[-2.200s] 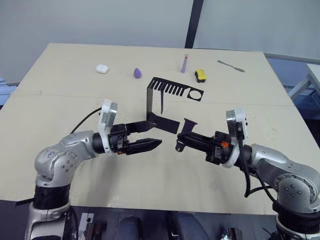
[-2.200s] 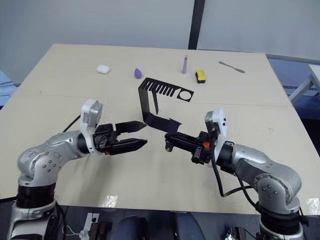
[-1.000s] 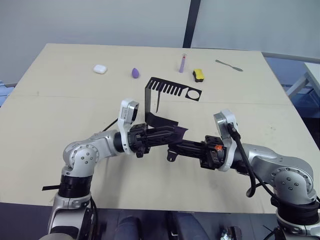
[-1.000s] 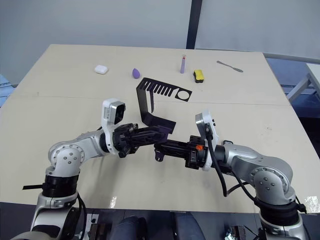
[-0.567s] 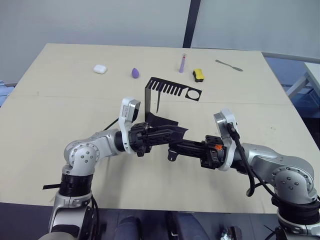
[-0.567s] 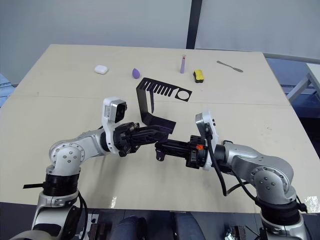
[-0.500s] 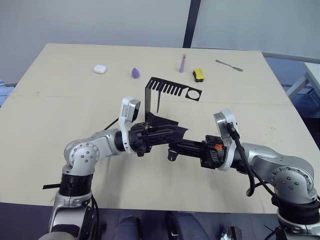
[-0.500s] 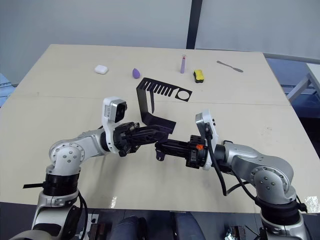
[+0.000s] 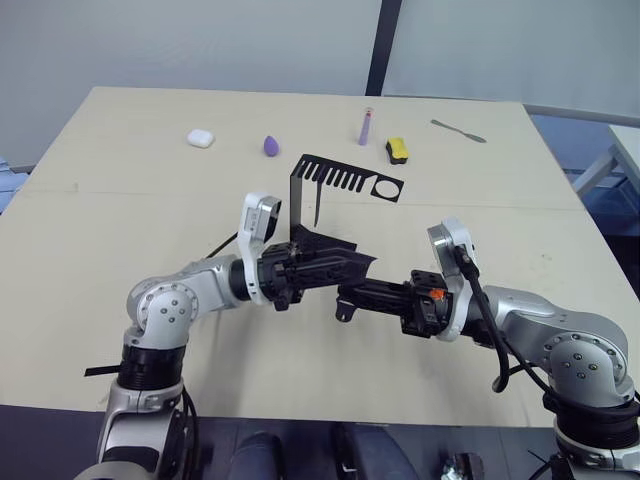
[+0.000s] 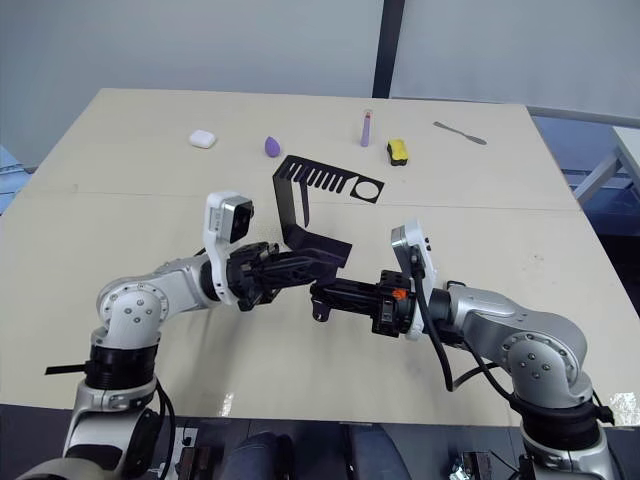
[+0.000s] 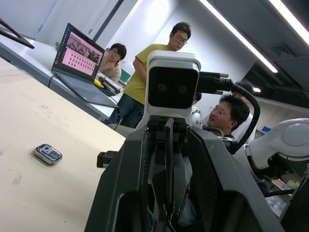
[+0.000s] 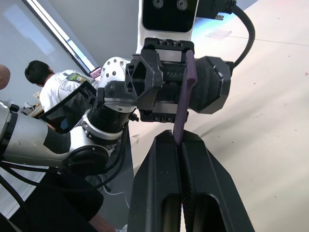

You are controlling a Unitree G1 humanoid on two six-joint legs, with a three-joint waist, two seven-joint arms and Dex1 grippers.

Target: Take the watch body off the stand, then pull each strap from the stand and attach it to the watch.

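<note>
The black sheet-metal stand [image 9: 299,203] sits mid-table, and one thin black strap [image 9: 316,207] hangs from its slotted top arm. In front of it my two grippers meet tip to tip. My right gripper [image 9: 345,293] is shut on the other strap [image 12: 183,94], which rises from its fingertips toward the left gripper. My left gripper [image 9: 358,266] is open, its fingers [image 11: 198,159] standing either side of that strap's free end [image 11: 168,159]. The watch body [image 11: 48,153] lies flat on the table, away from both grippers.
Along the table's far side lie a white earbud case [image 9: 201,138], a purple teardrop piece [image 9: 271,146], a purple tube [image 9: 364,126], a yellow-and-black block [image 9: 399,150] and a metal spatula [image 9: 460,131]. Beyond the table several people [image 11: 145,63] sit by a laptop [image 11: 77,58].
Since about two seconds ago both grippers have come together in front of the stand, bringing the held strap's end between the left fingers. Over the last second almost nothing moved.
</note>
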